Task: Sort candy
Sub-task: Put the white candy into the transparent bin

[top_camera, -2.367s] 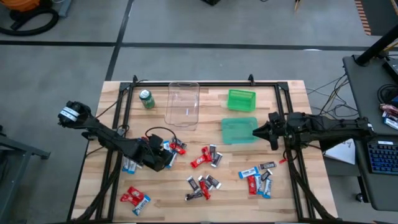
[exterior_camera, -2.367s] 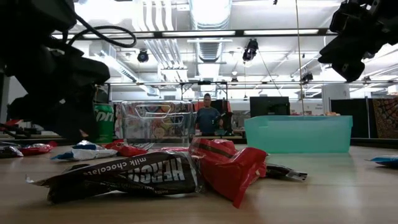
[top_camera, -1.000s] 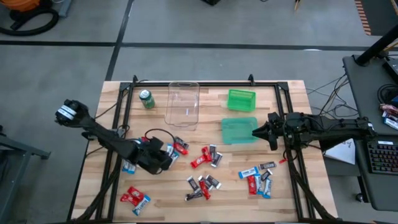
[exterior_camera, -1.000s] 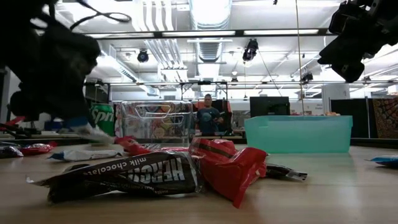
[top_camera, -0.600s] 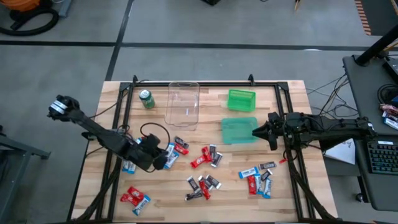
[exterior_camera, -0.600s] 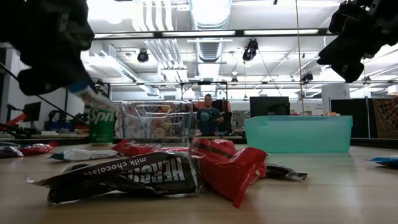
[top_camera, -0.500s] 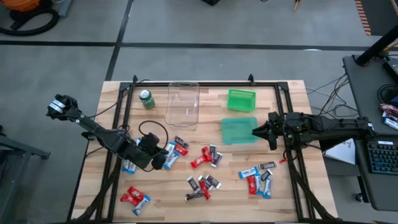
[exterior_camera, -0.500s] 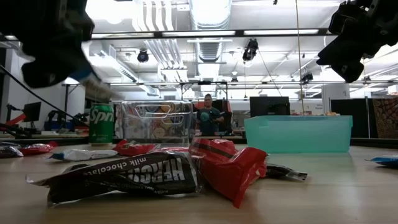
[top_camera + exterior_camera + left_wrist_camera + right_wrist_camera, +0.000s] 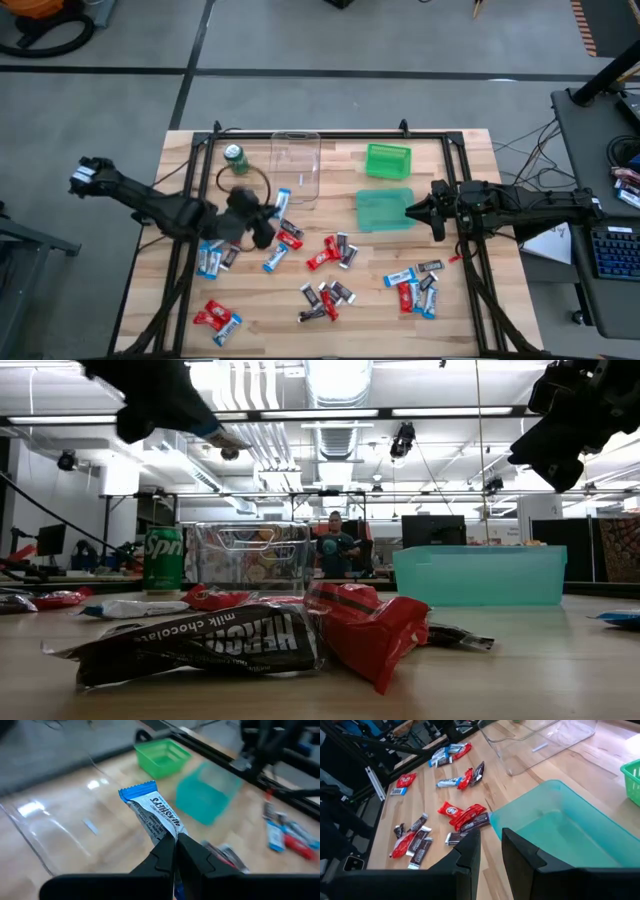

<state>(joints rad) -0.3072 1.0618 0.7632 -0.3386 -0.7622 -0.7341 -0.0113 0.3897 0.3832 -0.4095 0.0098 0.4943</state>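
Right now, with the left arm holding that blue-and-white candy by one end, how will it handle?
Probably light: the blue-and-white candy sticks out unsupported from the left gripper, its jaws pinching only one end. Fairly stiff too, as it doesn't droop. The glossy wrapper may slip.

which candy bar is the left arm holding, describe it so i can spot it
Start at the clear plastic bin near the table's far edge. By its near left corner, the left gripper pinches a blue-and-white candy bar by one end. It is the only bar lifted off the table; the rest lie flat.

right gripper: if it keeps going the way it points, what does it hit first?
Likely the teal bin: the right gripper hangs open at its near edge, aimed across it toward the scattered candy. Height is unclear; it might pass above.
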